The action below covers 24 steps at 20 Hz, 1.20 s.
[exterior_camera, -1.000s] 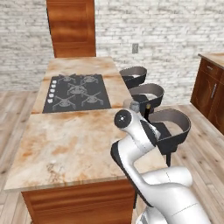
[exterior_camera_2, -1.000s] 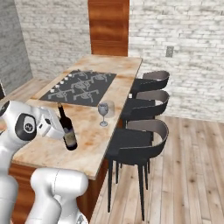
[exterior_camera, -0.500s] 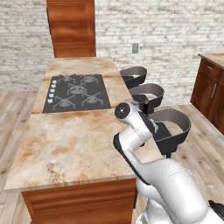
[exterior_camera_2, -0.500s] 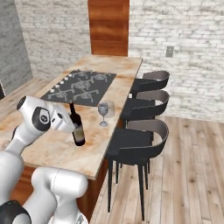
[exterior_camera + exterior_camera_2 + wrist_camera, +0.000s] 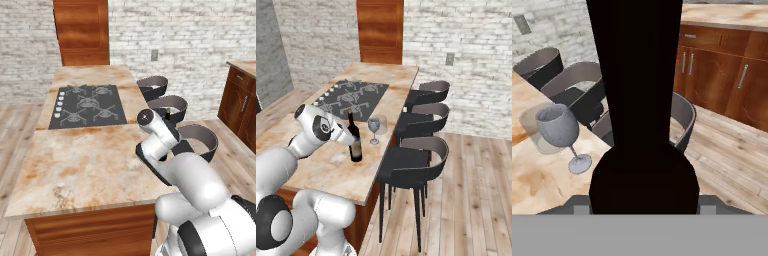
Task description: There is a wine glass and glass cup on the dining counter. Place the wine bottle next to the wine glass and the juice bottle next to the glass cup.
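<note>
At ten o'clock from your gripper [image 5: 351, 138], clamped on the upright tall dark wine bottle [image 5: 354, 138] over the marbled dining counter [image 5: 336, 165], stands the small clear stemmed wine glass [image 5: 562, 134].

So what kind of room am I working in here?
A home kitchen, it seems: an island dining counter with an inset cooktop, bar stools along one side, and wood cabinets nearby.

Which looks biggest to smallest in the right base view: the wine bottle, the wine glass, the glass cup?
1. wine bottle, clearly tallest.
2. wine glass, taller than the cup.
3. glass cup. The cup stands partly behind the glass.
</note>
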### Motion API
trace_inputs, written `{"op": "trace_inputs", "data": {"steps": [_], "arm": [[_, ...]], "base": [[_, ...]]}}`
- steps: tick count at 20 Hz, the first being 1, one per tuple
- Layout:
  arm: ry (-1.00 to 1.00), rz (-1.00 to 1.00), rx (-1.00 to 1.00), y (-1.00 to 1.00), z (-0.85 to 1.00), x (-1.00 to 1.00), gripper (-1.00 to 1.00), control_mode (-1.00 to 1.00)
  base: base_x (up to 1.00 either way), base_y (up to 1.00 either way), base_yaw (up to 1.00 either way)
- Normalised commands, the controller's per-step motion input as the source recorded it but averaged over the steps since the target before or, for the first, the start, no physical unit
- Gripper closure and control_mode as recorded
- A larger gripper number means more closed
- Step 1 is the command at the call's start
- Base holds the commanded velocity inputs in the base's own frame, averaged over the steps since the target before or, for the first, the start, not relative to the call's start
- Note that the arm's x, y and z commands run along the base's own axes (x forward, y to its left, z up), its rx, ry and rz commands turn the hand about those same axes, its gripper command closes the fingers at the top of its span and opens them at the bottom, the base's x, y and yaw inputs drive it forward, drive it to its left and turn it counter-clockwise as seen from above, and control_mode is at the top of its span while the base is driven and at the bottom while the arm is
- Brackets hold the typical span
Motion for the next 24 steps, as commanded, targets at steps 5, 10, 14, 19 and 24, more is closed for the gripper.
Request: {"op": "trace_inputs", "data": {"steps": [5,10,14,19,24], "arm": [[0.04,0.16,0.00,-0.19,-0.13,0.37,1.00,-1.00],[0.00,0.18,0.00,-0.06,-0.13,0.40,1.00,-1.00],[-0.01,0.18,0.00,0.00,-0.14,0.29,1.00,-1.00],[-0.02,0.13,0.00,0.00,-0.11,0.19,1.00,-1.00],[-0.02,0.07,-0.01,0.00,-0.05,0.18,1.00,-1.00]], "base": [[0.00,0.00,0.00],[0.00,0.00,0.00],[0.00,0.00,0.00],[0.00,0.00,0.00],[0.00,0.00,0.00]]}}
